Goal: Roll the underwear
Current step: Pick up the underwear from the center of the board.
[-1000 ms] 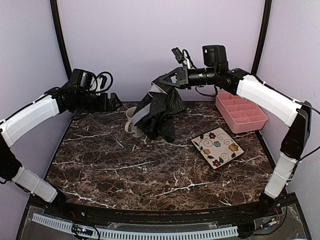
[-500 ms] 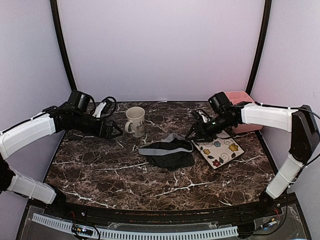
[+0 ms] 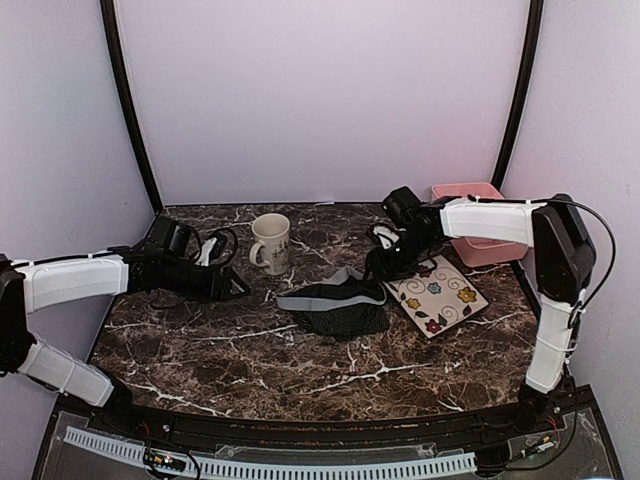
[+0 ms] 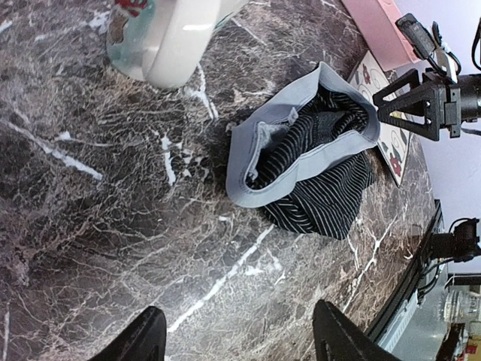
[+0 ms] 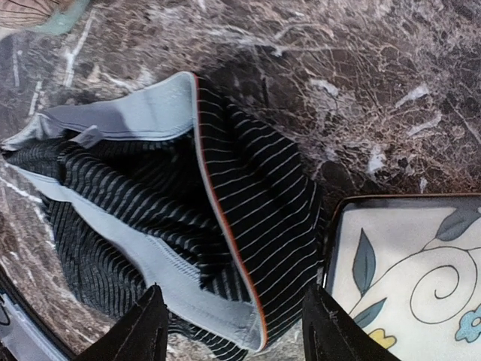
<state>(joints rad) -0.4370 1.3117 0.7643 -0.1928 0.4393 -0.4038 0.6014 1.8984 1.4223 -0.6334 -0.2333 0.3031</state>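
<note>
The black ribbed underwear (image 3: 335, 305) with its grey waistband lies crumpled on the marble table, left of the plate. In the left wrist view the underwear (image 4: 316, 173) sits ahead of my left gripper (image 4: 239, 308), well clear of it. That left gripper (image 3: 238, 285) is open and low over the table with nothing between its fingers. My right gripper (image 3: 380, 266) hovers at the garment's right end, open. From its wrist, the right gripper (image 5: 233, 289) straddles the striped cloth and grey band of the underwear (image 5: 188, 195) without pinching it.
A white mug (image 3: 272, 242) stands behind the garment, close to the left gripper. A flowered square plate (image 3: 435, 296) lies just right of the cloth, its edge (image 5: 406, 278) beside my right fingers. A pink compartment box (image 3: 470, 195) sits at the back right.
The right gripper, which held the underwear high at the back, has come down, opened and let it fall onto the table. The left gripper has sunk lower and its jaws have narrowed somewhat.
</note>
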